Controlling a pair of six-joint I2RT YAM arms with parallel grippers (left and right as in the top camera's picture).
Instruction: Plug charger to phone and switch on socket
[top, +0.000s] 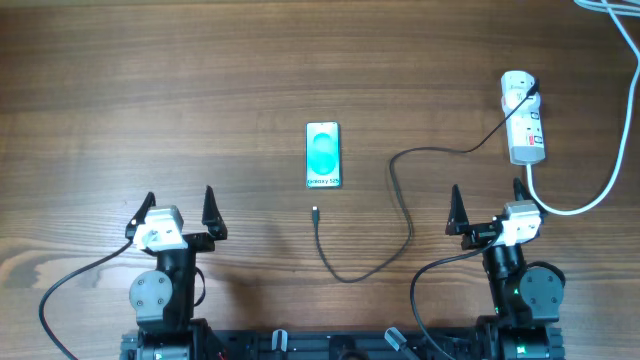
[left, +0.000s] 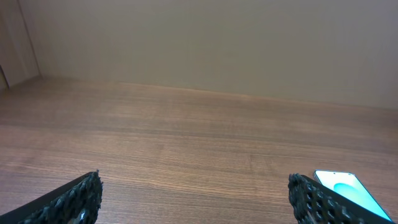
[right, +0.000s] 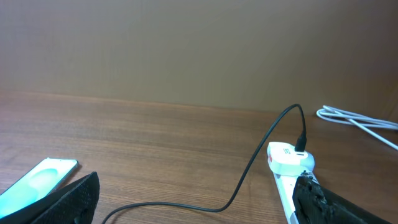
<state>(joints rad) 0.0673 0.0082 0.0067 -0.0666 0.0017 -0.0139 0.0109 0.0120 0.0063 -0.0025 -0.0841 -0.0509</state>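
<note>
The phone (top: 323, 154) lies flat mid-table, teal screen up; it also shows in the left wrist view (left: 346, 189) and the right wrist view (right: 38, 182). The charger's thin black cable (top: 400, 210) curves from its metal-tipped connector (top: 315, 212), lying loose just below the phone, to its black plug (top: 532, 92) in the socket (top: 523, 118) at the far right. The cable (right: 249, 168) and socket (right: 289, 160) show in the right wrist view. My left gripper (top: 178, 208) is open and empty, left of the phone. My right gripper (top: 488, 206) is open and empty, just below the socket.
The socket's thick white cord (top: 615, 150) loops along the right edge of the wooden table (top: 150, 100) and shows in the right wrist view (right: 360, 122). A plain wall stands behind the table in both wrist views.
</note>
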